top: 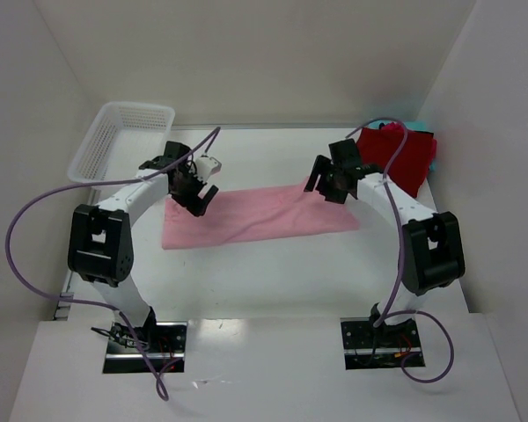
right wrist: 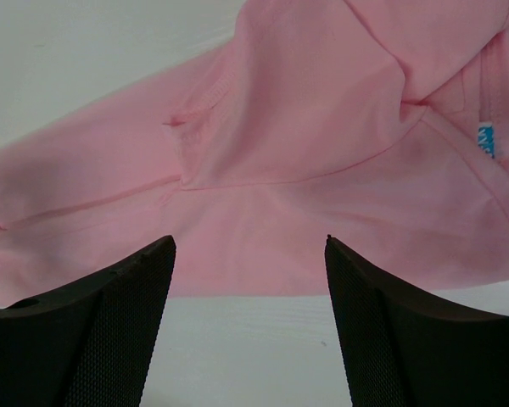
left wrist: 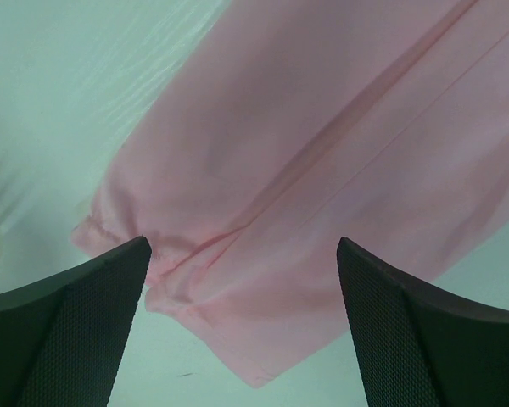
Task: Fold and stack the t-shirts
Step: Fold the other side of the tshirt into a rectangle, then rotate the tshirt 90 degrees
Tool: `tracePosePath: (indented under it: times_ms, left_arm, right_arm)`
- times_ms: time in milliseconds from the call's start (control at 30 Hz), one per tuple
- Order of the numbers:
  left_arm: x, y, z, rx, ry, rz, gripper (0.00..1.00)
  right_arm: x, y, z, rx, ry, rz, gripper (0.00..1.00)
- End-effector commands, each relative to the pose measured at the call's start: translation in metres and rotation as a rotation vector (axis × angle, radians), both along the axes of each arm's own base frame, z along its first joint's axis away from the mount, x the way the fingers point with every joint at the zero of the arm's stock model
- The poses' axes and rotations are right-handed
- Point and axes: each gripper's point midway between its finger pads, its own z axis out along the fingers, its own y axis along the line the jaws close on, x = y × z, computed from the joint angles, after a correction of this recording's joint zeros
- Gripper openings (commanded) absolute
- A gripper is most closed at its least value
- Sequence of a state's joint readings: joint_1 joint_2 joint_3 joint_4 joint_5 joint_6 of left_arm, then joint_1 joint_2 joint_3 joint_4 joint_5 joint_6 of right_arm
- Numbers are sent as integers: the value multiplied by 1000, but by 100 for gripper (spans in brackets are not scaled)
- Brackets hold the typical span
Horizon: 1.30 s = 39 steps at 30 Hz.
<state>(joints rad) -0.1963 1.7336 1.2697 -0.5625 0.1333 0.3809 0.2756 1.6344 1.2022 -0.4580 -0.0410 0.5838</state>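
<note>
The light pink t-shirt (top: 264,215) lies folded into a long strip across the middle of the table. My left gripper (top: 198,199) hovers open over its left end; the left wrist view shows a folded corner of the pink cloth (left wrist: 322,170) between the spread fingers. My right gripper (top: 330,186) hovers open over the shirt's right end; the right wrist view shows the pink shirt (right wrist: 305,153) with its sleeve and collar label, and its edge between the fingers. The dark red folded t-shirt (top: 403,158) lies at the back right, with a teal edge (top: 433,154) showing beside it.
A white plastic mesh basket (top: 119,141) stands at the back left. White walls enclose the table on the left, back and right. The arm bases are bolted at the near edge.
</note>
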Motion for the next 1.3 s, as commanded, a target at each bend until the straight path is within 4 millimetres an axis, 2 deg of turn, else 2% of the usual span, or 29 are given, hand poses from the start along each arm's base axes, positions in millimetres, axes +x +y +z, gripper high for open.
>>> tracePosePath:
  times_ms: [0,133,300,367,433,467,567,600,667,700,733,767,867,967,1000,1133,1267]
  left_arm:
    - [2,-7,-19,-43,25,-100,98]
    - [-2,-18,-27,-95,64,-139,98]
    - [-8,-22,-33,-94,77,-151,99]
    - [-9,-33,-34,-55,66,-158,99]
    - [-11,-29,-49,47,86,-152,99]
    - [-18,-34,-58,82,108,-146,99]
    - [-19,-29,-76,165,138,-114,99]
    - [-21,-34,-76,162,140,-115,99]
    - [-24,-31,-80,172,157,-103,99]
    - [-27,-30,-82,174,166,-103,99]
    - [-27,-30,-82,174,166,-103,99]
    - [-27,-30,-82,174,166,-103,99]
    - [-28,-30,-85,177,175,-104,99]
    - [-37,-32,-89,177,210,-108,99]
    - [-39,-32,-89,177,221,-100,99]
    - [-48,-35,-90,166,254,-82,99]
    - [-65,-46,-91,133,303,-70,99]
  right_arm:
    - [-13,-2,-5,-19,49,-72,77]
    - [-17,-10,-20,-35,102,-157,77]
    - [-20,-14,-44,-54,161,-209,69]
    - [-20,-12,-58,-60,194,-204,66]
    - [-19,-12,-68,-62,212,-212,65]
    - [-15,-11,-72,-63,213,-212,65]
    - [-6,-10,-78,-73,211,-219,65]
    - [-3,-9,-81,-78,222,-219,65]
    - [0,-14,-84,-109,226,-236,72]
    - [7,-15,-81,-117,210,-244,72]
    - [7,-18,-89,-139,222,-253,72]
    - [11,-19,-86,-147,208,-250,72]
    - [11,-21,-99,-167,233,-254,74]
    - [15,-20,-106,-172,243,-253,76]
    - [18,-19,-102,-167,233,-254,76]
    - [31,-15,-114,-176,237,-243,79]
    - [55,-8,-112,-173,205,-226,80]
